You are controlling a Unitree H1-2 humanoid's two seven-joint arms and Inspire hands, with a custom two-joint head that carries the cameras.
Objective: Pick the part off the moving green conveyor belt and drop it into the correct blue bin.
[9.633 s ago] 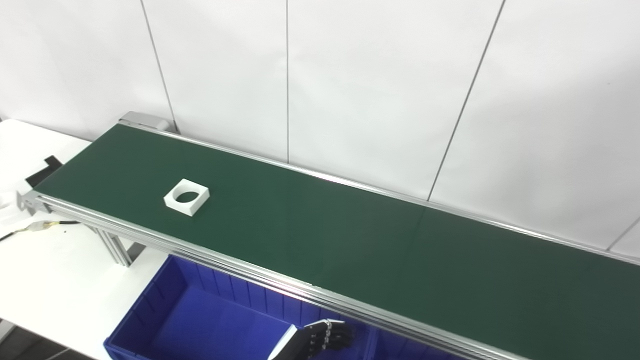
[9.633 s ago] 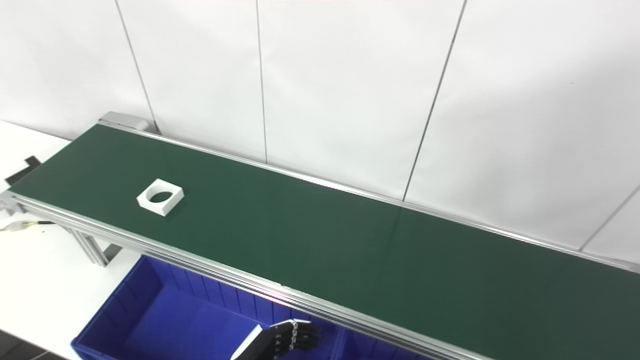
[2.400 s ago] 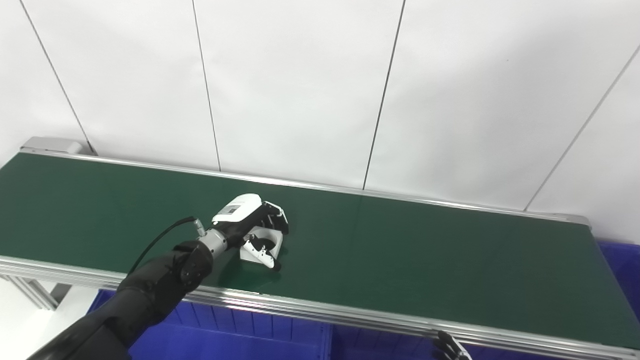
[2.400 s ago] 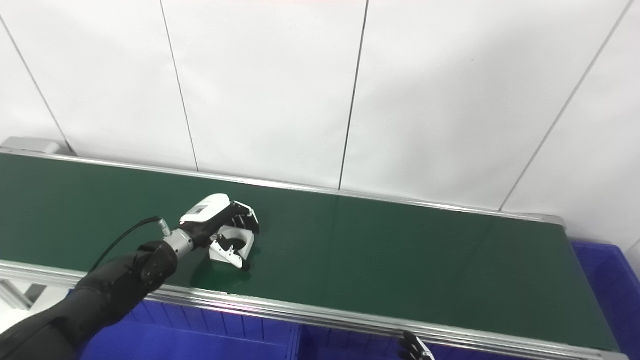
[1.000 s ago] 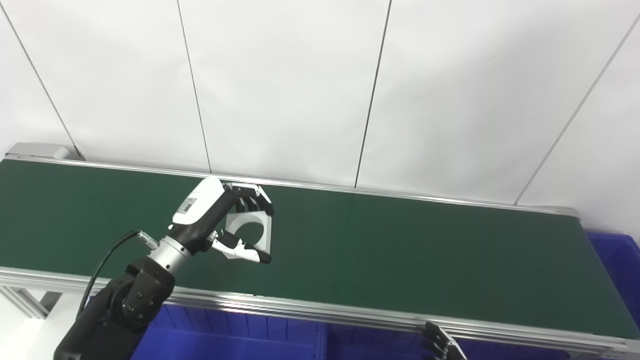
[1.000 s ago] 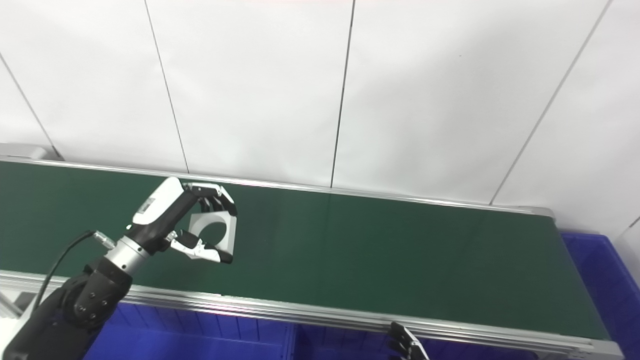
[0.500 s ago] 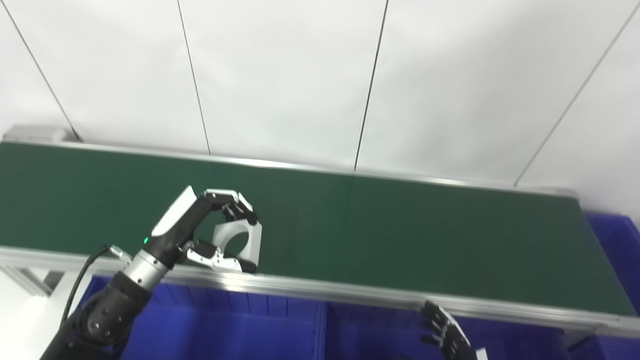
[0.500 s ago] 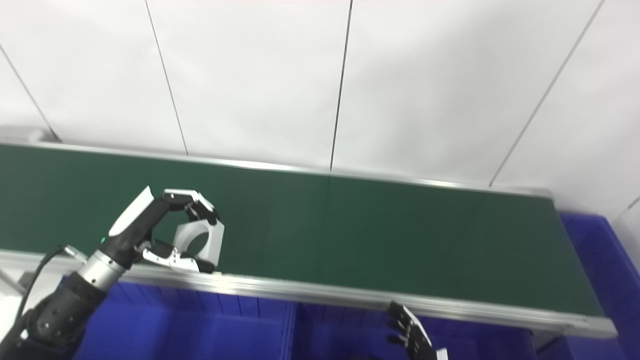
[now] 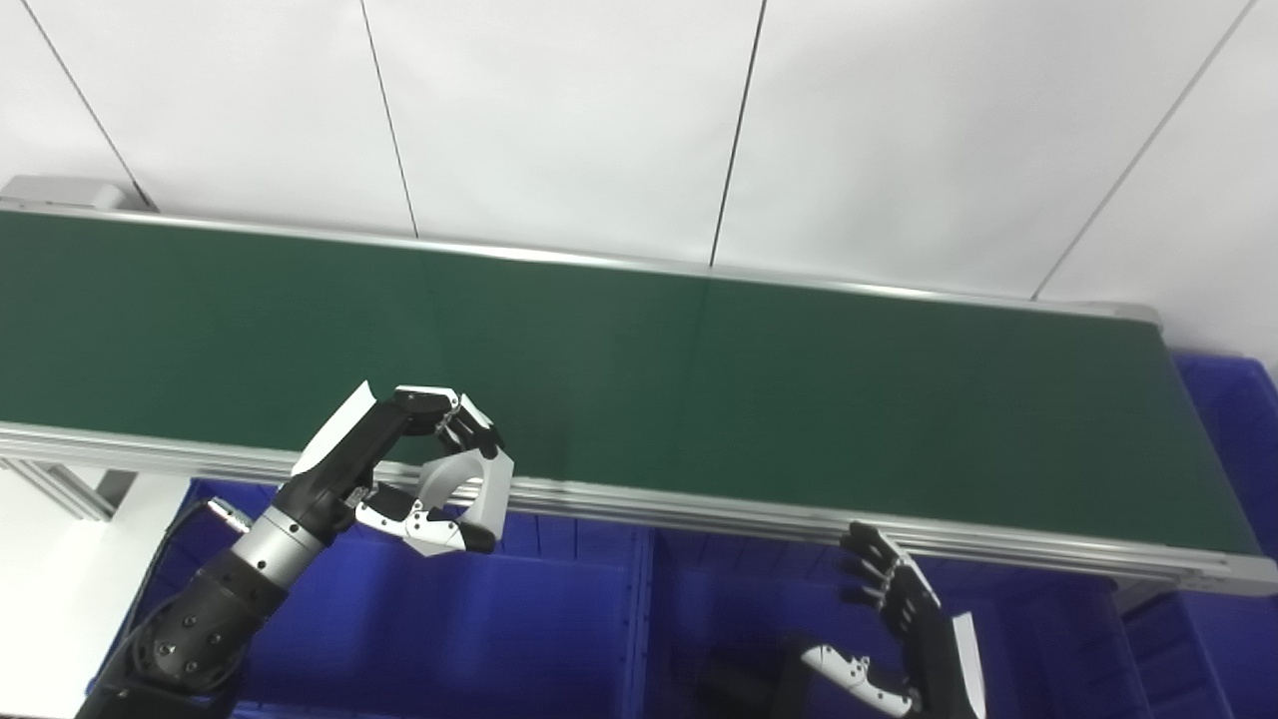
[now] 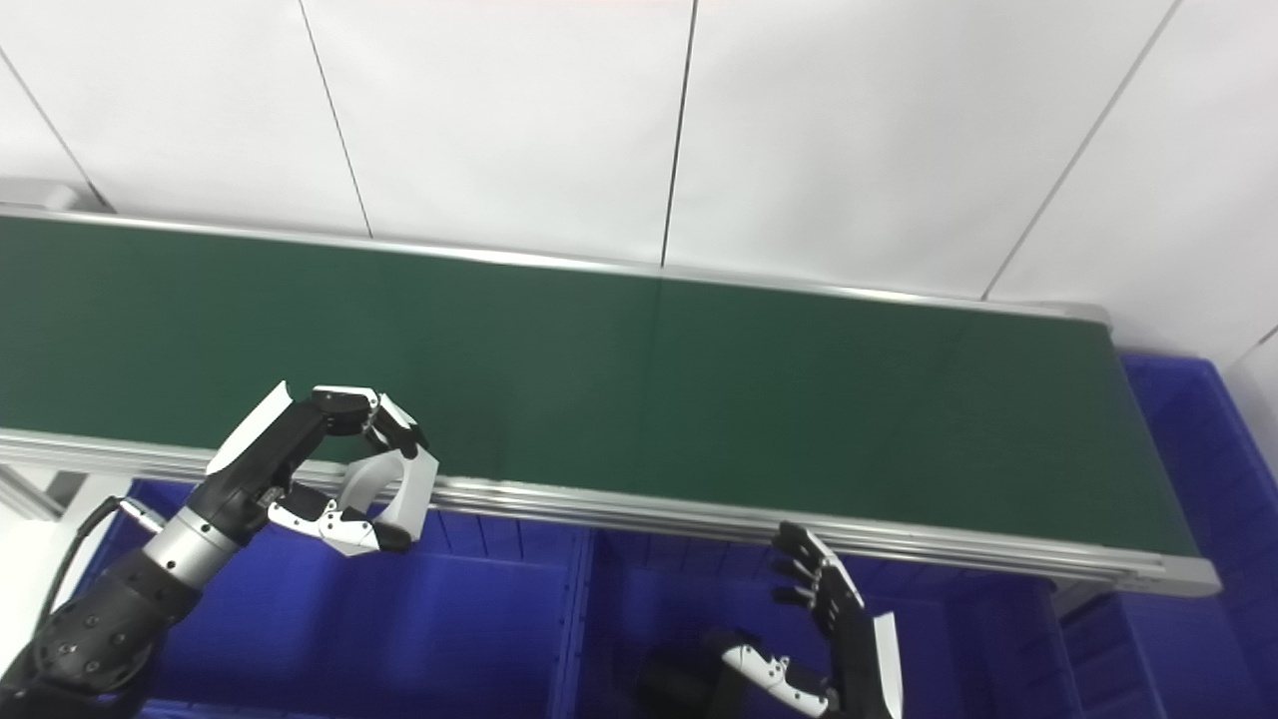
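Observation:
My left hand [image 9: 399,469] is shut on the white square part with a round hole [image 9: 477,489]. It holds the part upright in the air, just in front of the near rail of the green conveyor belt [image 9: 699,379] and above the left blue bin [image 9: 519,639]. In the right eye view the hand [image 10: 310,464] and the part [image 10: 399,494] show the same. My right hand [image 9: 909,639] is open and empty, low at the bottom right over the middle blue bin [image 9: 759,619]. The belt is bare.
The belt's aluminium near rail [image 9: 799,519] runs between the belt and the bins. Another blue bin [image 9: 1238,399] stands past the belt's right end. A white wall is behind. A white table edge [image 9: 40,559] shows at the left.
My left hand has carried the part off the belt, toward me and down over the near rail to above the left bin. The camera has tilted down. My right hand has come further into view.

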